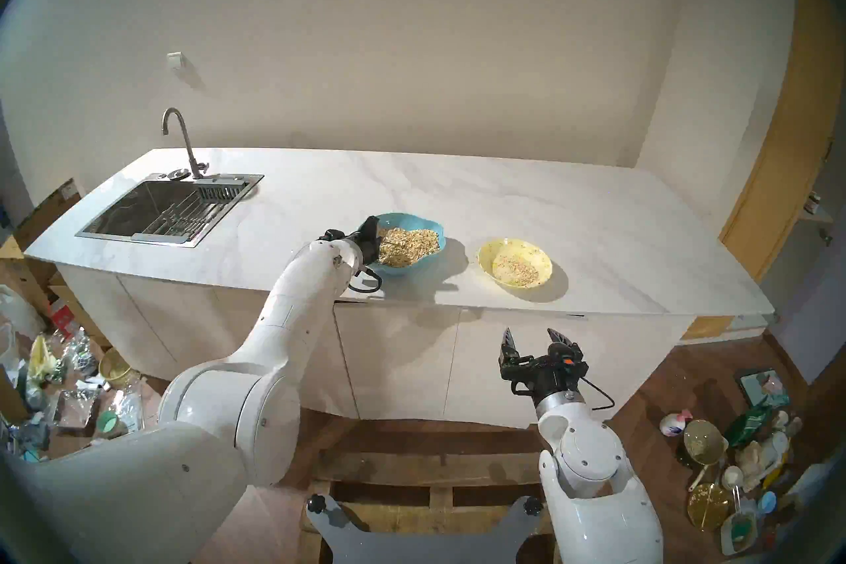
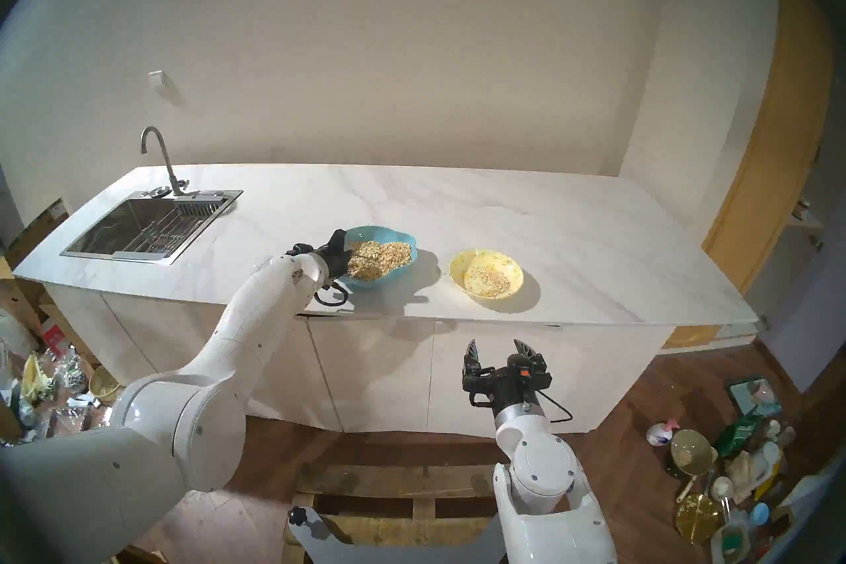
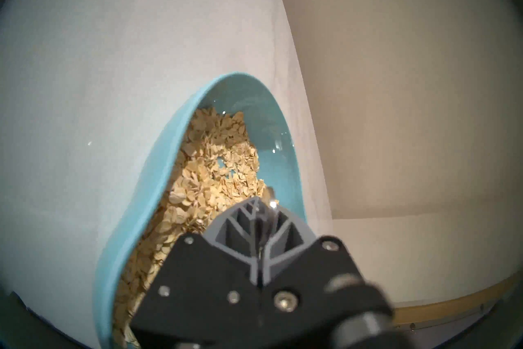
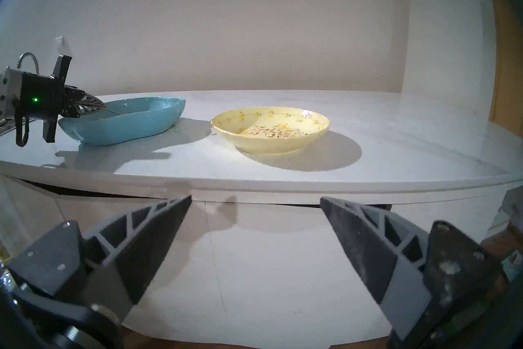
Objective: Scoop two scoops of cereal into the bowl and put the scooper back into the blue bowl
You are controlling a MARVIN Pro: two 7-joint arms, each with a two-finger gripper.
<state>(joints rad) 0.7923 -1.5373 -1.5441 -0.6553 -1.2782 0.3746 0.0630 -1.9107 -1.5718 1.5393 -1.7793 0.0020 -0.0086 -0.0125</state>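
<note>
Right tool [image 4: 256, 249] hangs wide apart and empty in front of the counter, while left tool [image 3: 261, 215], pressed together, grips the scooper [image 4: 113, 112] over the blue bowl [image 4: 135, 124].

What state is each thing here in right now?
Deep turquoise wavy-rimmed bowl: holds oat flakes.
Shallow pale-yellow floral dish: some flakes inside.
Slim silver metal spoon: gripped, dipping into the turquoise bowl.
Left gripper: shut on the spoon.
Right gripper: open, empty.
Steel faucet: no water running.
</note>
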